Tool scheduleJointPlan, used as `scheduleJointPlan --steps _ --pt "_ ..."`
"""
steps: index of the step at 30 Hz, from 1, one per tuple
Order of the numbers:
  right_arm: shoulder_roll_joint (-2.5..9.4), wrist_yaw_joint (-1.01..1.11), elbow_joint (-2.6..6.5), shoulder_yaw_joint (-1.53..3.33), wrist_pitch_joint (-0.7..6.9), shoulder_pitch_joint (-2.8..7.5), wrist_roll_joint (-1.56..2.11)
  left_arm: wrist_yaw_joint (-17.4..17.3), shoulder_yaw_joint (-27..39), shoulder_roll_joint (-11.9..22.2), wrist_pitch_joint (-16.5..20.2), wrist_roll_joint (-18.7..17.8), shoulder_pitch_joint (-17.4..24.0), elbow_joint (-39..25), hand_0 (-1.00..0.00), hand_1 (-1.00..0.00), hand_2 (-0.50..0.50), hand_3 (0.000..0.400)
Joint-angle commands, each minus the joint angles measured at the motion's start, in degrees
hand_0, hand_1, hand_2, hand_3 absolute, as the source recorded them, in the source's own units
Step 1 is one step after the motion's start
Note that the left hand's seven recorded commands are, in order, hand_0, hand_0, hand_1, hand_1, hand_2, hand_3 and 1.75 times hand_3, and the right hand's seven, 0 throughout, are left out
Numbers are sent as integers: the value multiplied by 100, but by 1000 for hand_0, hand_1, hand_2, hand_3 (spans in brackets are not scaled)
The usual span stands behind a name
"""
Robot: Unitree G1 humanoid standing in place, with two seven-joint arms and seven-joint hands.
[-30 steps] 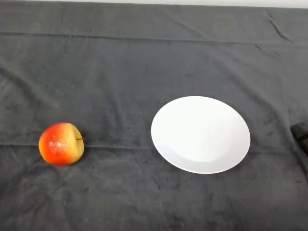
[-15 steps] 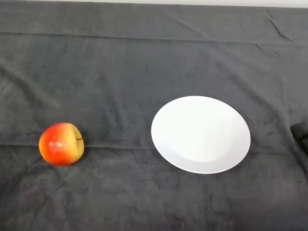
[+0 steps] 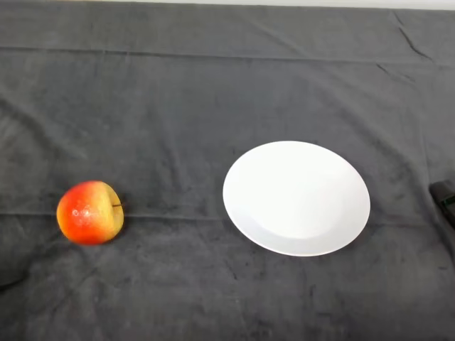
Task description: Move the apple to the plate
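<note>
A red and yellow apple (image 3: 90, 212) lies on the dark cloth at the left of the table, its stem pointing right. A white round plate (image 3: 296, 197) sits right of centre with nothing on it. The apple and the plate are well apart, with bare cloth between them.
The dark cloth (image 3: 213, 92) covers the whole table and has folds and creases. A small black object (image 3: 445, 197) shows at the right edge, just right of the plate. A strip of pale surface runs along the far edge.
A faint dark patch has appeared on the cloth at the lower left edge. The apple and the plate have not moved.
</note>
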Motion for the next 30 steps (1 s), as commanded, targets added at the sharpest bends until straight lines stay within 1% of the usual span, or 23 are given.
scheduleJointPlan --steps 1,8,15,24,30 --pt "-180 18 203 -107 50 -311 -79 20 -105 -67 -109 82 -203 -39 0 0 0 0" --pt "-178 17 199 -110 50 -310 -82 -71 -251 -266 -78 33 -207 -559 0 0 0 0" --pt "-173 14 190 -112 49 -307 -87 -93 -481 -562 1 50 -308 -998 0 0 0 0" --pt "-168 8 176 -114 49 -302 -91 -97 -914 -976 155 80 -505 -1152 0 0 0 0" --pt "-165 4 168 -115 50 -299 -94 -247 -1182 -1063 251 -61 -622 -1106 0 0 0 0"
